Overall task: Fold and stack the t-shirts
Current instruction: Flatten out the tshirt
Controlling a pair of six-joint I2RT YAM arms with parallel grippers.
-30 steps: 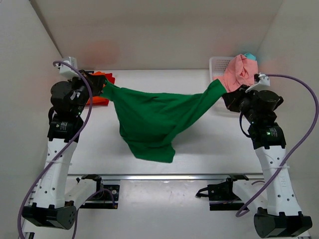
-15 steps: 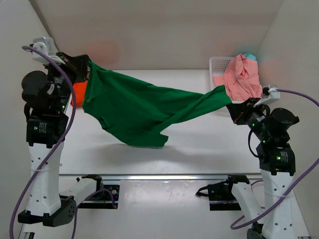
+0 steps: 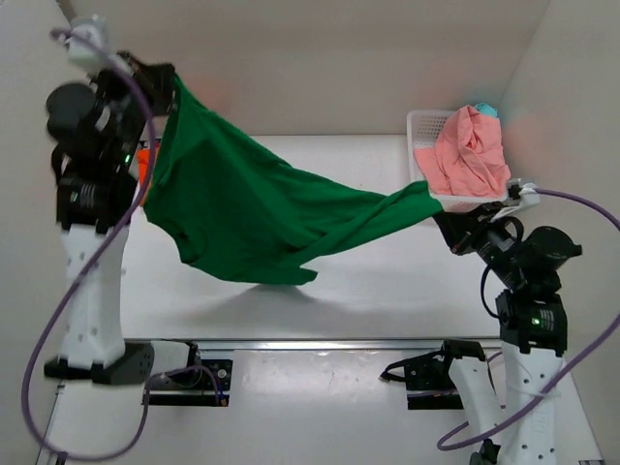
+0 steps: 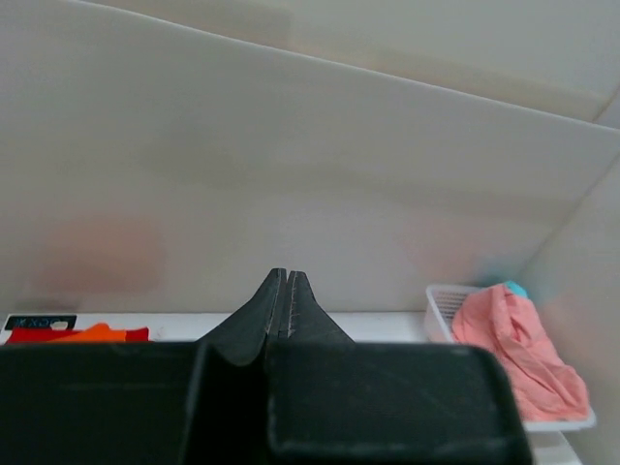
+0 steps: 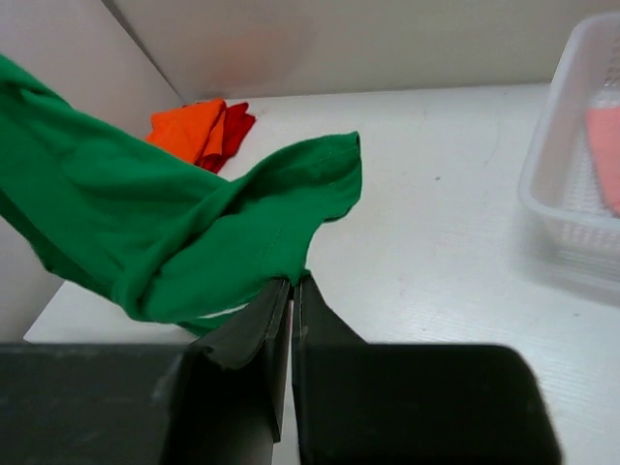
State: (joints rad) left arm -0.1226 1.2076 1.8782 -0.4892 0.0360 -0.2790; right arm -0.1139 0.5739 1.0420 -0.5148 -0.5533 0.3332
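The green shirt (image 3: pixel 252 213) is light, limp cloth. It will sag, stretch and slide wherever it is not pinned, so I judge that the holds belong on hems or seams at two matching corners, not on loose middle fabric. Nearest, the right gripper (image 5: pixel 292 283) is clenched on a bunched edge of it, high over the desk (image 3: pixel 387 281) just in front of the basket (image 3: pixel 418 124), with its arm bent forward and the wrist aimed leftward along the cloth. From there the shirt climbs in a taut, slanting band across the desk, its loose bulk drooping beneath in a pouch toward the left side — whether the lowest fold touches the surface I cannot tell. The left gripper (image 3: pixel 167 82) pinches the other end, clamped tight, on an arm that stands tall by the left wall, far higher than the right one. Behind that arm an orange shirt (image 5: pixel 189 131) lies folded at the far left of the desk, a red shirt (image 5: pixel 235 121) showing at its edge. At the far right a pink shirt (image 3: pixel 472 150) is heaped in the basket.
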